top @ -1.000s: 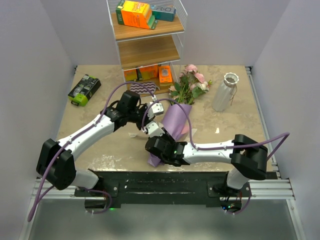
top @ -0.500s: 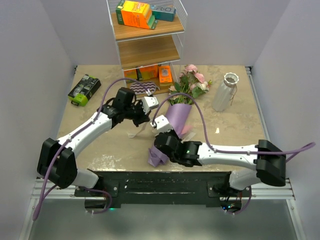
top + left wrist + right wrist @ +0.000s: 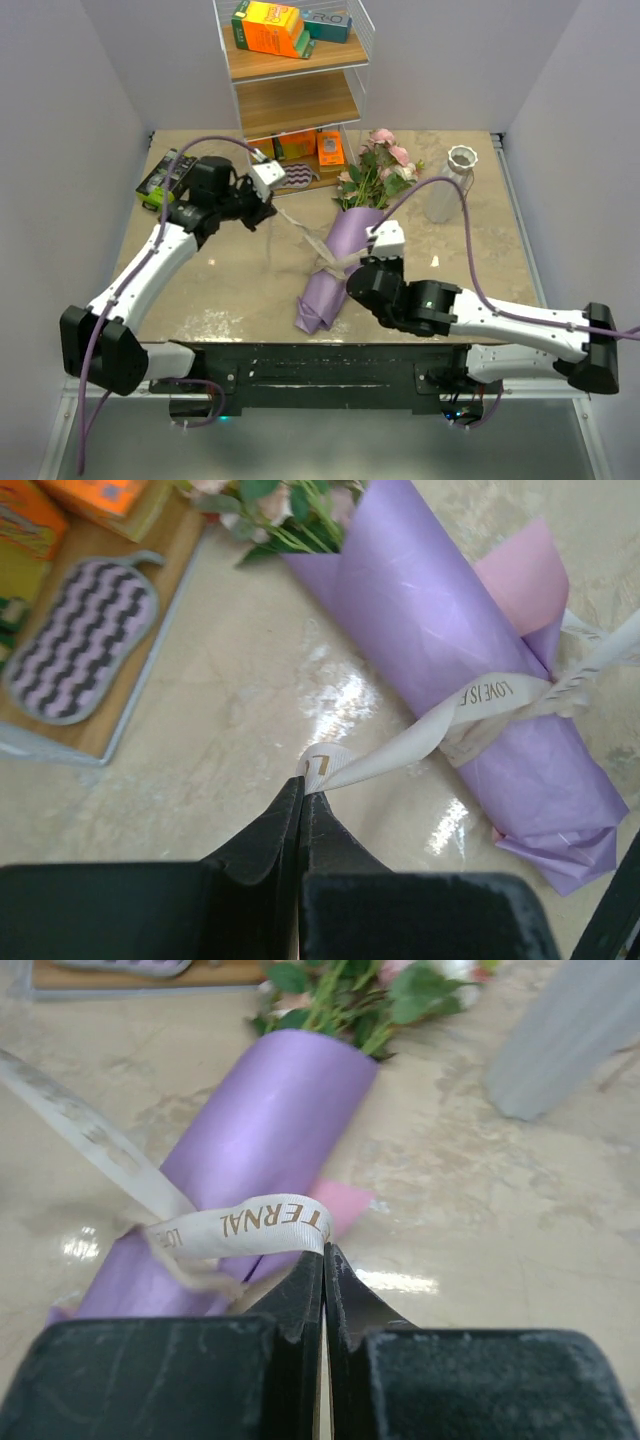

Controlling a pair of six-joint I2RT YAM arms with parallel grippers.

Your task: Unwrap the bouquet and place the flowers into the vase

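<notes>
Left claw (image 3: pixel 301 782), right claw (image 3: pixel 323 1253): both pinched closed.

The bouquet (image 3: pixel 345 255) is laid mid-table (image 3: pixel 230 290) — the vase (image 3: pixel 447 187) is stood at two o'clock from it, the shelf rack (image 3: pixel 295 100) at eleven.

A beige marbled counter (image 3: pixel 230 290) sits between pale walls. At its far edge stands a shelf (image 3: pixel 300 100) of wooden boards in a clear frame. On the top board lie an orange and green box (image 3: pixel 268 27) and, just beside it on the right, a teal box (image 3: pixel 327 22). The lowest board carries a row of small orange and yellow boxes (image 3: pixel 297 146). In front of them lies a flat oval pad (image 3: pixel 85 640) with purple and black wavy stripes. Near the counter's far left corner lies a black and green packet (image 3: pixel 157 185), partly hidden. A small white scrap (image 3: pixel 433 262) lies on the counter toward the right.
</notes>
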